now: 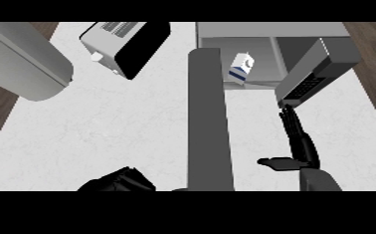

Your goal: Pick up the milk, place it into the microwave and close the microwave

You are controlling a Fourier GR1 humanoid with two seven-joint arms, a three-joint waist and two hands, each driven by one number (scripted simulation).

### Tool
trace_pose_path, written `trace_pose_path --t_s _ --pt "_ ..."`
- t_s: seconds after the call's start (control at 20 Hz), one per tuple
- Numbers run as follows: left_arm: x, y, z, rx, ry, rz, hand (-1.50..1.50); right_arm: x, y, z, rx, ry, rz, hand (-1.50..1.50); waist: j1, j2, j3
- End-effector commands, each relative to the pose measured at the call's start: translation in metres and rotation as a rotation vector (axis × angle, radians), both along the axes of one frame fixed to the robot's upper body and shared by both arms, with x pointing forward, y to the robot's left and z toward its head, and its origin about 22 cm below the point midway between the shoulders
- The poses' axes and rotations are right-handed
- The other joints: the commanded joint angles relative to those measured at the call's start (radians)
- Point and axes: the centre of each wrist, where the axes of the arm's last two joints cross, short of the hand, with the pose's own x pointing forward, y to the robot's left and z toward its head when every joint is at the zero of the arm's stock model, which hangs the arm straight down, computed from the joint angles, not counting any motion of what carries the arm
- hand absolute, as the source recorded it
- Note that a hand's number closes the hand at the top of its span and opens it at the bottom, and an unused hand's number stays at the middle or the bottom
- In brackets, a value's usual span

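At seven o'clock, low at the view's edge, the left hand [117, 180] sits curled and holding nothing, while the right hand [297, 141] at four o'clock stretches straight fingers up to the lower edge of the microwave's keypad panel. Farther off at one o'clock, the milk [241, 68] stands inside the microwave [257, 34]; a toaster [125, 46] lies at eleven.

One smooth grey forearm. Right hand [301, 143] black, slender, jointed fingers; left hand [117, 180] black, blocky.
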Motion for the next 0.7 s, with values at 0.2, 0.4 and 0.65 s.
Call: trace_pose_path --t_s 0.2,0.4,0.65 --pt "0.026 -0.012 0.000 0.022 0.048 -0.095 1.50 -0.050 -0.007 -0.014 0.119 -0.093 0.041 -1.50 -0.010 -0.001 -0.001" --pt "0.037 -0.023 -0.011 0.060 0.041 -0.180 1.50 -0.074 -0.046 0.000 0.094 -0.074 0.031 -1.50 -0.008 -0.001 -0.001" --pt "0.071 -0.055 -0.020 0.168 0.139 -0.330 1.50 -0.086 -0.060 0.006 0.081 -0.106 0.022 -1.50 -0.020 0.004 0.000"
